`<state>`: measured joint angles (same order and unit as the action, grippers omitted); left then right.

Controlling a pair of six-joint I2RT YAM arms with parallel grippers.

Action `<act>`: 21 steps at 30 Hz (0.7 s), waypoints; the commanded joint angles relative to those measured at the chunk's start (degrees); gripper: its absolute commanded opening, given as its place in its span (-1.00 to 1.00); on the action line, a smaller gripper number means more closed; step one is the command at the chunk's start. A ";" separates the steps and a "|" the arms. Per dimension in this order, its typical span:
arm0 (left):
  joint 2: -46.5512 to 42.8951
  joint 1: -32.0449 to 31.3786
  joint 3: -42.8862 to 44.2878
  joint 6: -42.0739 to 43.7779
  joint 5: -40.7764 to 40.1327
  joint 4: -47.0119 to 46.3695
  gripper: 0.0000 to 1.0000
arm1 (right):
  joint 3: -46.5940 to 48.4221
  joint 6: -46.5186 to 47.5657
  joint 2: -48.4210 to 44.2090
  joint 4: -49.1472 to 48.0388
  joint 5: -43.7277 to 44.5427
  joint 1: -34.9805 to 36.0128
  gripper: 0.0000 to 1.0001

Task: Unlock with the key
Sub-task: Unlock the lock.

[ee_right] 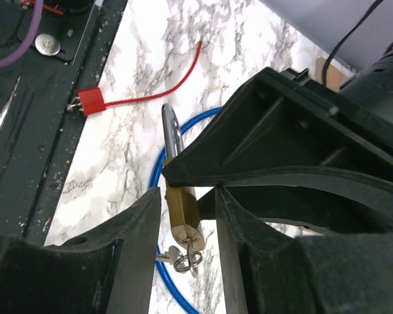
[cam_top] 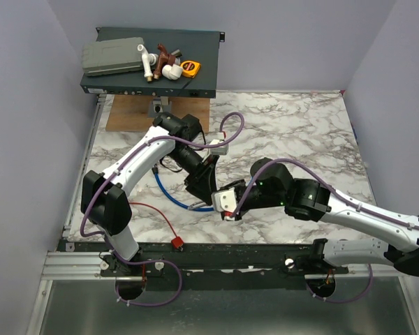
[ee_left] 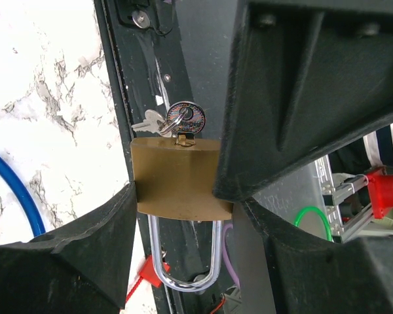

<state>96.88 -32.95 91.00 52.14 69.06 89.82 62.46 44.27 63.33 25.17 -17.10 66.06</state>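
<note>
Padlock [ee_left: 177, 180] of brass, clamped at its narrow sides in the jaws of my left gripper [ee_left: 180, 196], over the marble surface [ee_left: 46, 98]. Key [ee_left: 187, 119] seated in the keyhole at the end opposite the shackle [ee_left: 183, 275], its ring carrying a spare key [ee_left: 149, 122]. Jaws of my right gripper [ee_right: 187, 209] stand apart, flanking that keyed end, with a gap showing on one side. Blue cable [ee_right: 158, 163] and red tag [ee_right: 90, 101] on its cord lie on the surface.
</note>
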 commanded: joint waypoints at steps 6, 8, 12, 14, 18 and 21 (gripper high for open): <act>-2.94 0.20 0.46 0.60 5.19 3.08 -1.00 | 0.74 3.30 2.87 5.31 1.32 0.47 -0.28; -3.32 0.21 0.57 0.51 5.56 3.04 -1.00 | 1.03 3.28 3.30 4.83 1.59 0.45 -0.61; -3.55 0.18 1.17 0.09 5.07 3.08 -0.82 | 1.53 2.64 3.56 2.55 1.46 0.39 -0.99; -3.32 0.21 1.81 -0.26 3.78 3.08 -0.45 | 1.29 1.53 3.00 1.17 1.24 0.45 -0.99; -4.25 0.99 3.83 -0.64 -2.30 2.72 0.05 | 0.51 0.01 2.92 0.94 3.28 0.46 -0.99; -6.98 2.32 4.34 -3.09 -10.03 -0.37 0.27 | -0.09 -1.55 2.72 0.45 5.05 0.42 -0.99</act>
<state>94.61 -32.36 93.32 50.89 68.31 90.02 62.70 45.12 67.44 29.80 -15.05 66.06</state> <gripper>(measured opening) 0.564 0.108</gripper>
